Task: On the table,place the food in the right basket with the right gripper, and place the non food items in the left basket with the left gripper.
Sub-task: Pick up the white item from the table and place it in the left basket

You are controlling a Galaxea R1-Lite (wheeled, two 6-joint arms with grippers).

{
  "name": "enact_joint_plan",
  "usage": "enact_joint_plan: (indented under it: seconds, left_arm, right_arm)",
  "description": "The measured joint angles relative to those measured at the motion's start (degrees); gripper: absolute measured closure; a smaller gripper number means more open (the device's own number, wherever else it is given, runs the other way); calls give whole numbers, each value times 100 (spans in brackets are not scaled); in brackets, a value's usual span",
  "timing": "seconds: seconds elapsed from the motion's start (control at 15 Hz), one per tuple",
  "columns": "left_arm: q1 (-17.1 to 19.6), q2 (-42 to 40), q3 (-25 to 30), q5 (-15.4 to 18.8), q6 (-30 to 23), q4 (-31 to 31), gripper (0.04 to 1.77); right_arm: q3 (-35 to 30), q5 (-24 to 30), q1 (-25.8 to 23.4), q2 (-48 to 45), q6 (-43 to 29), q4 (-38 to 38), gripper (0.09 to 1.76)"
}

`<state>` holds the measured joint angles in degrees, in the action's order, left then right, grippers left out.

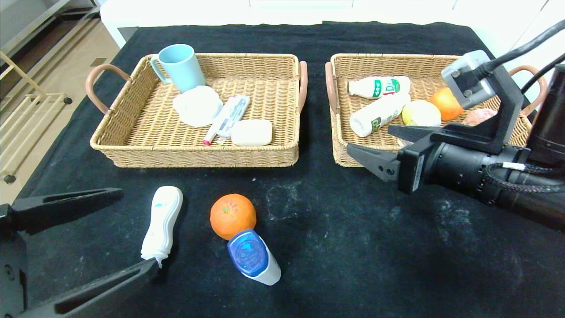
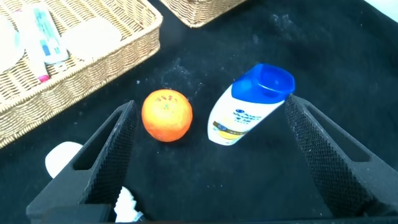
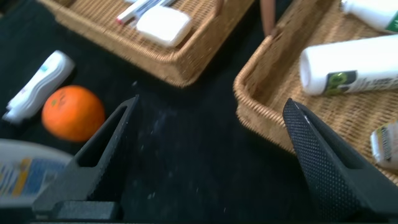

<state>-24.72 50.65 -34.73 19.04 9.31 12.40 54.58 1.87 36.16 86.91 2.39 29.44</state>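
head view: three items left on table (image 1: 353,247) cloth: wavy white bottle (image 1: 162,225), orange (image 1: 232,216), blue-capped tube bottle (image 1: 254,258). orange near the tube but not touching it, wavy bottle just beside to the left.

left gripper (image 1: 132,232) low at the near-left corner, fingers spread wide, holding nothing. wavy bottle sits between the fingers' lines, long axis running near-to-far, brush tip toward the near finger. in the left wrist view the tube bottle (image 2: 249,109) and orange (image 2: 166,115) lie ahead between the open fingers (image 2: 106,155), tube axis slanted, cap pointing away.

right gripper (image 1: 375,148) hovering over the near edge of right basket (image 1: 340,150), jaws open, empty. orange (image 3: 73,113) lies well off toward the left-near side from it, clear cloth between.

left basket (image 1: 132,154) already holds non-food bits; right basket holds two milk bottles, lemon, another orange.

likely call: wavy bottle is nearest to the left gripper, needs a grip across its short axis. orange is the right arm's job, but a long reach toward the left arm's zone, so collision risk if both go together.
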Motion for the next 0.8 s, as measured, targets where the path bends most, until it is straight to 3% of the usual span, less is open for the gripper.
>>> enact_joint_plan:
  seconds: [0.4,0.6,0.8]
  left_arm:
    - [13,240,-49,-267,-6,-5,9]
    - [11,395,-49,-428,-6,-9,9]
    - [11,594,-132,-874,11,-28,9]
  right_arm:
    - [-1120,1523,-483,-527,141,233,17]
    - [-1674,1858,-645,-494,113,1298,16]
    - [-2200,2076,-717,-334,94,2033,15]
